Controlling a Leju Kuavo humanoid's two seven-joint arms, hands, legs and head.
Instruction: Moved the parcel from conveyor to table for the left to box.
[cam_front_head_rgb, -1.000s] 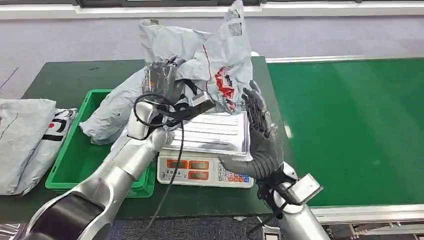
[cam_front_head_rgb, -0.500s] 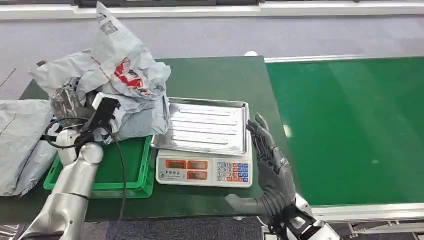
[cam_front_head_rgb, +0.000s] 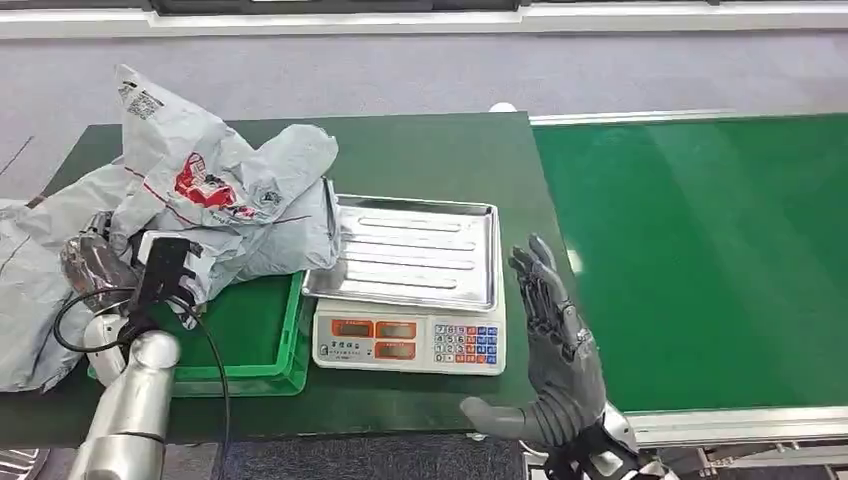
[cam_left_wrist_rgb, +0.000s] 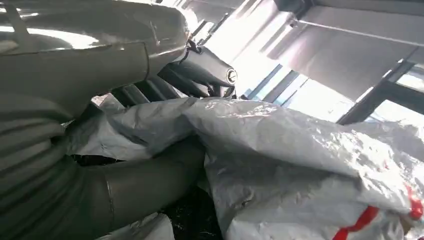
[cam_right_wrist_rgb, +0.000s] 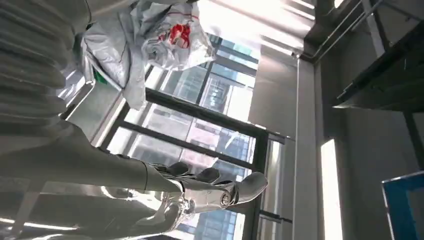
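Dragging is the risk: the crumpled grey plastic mailer parcel with the red logo (cam_front_head_rgb: 225, 200) drapes over the rim of the green plastic crate (cam_front_head_rgb: 262, 372) and touches the steel tray of the white digital scale (cam_front_head_rgb: 410, 290), so a snag could tip it outside. Left hand (cam_front_head_rgb: 95, 268) grips its lower edge, arm bent outward over the crate's left end. Right hand (cam_front_head_rgb: 555, 350) is spread, empty, fingers up beside the scale.

Silver arms (black cable looped at left wrist (cam_front_head_rgb: 130, 320)), dark fingers (cam_front_head_rgb: 545, 300).
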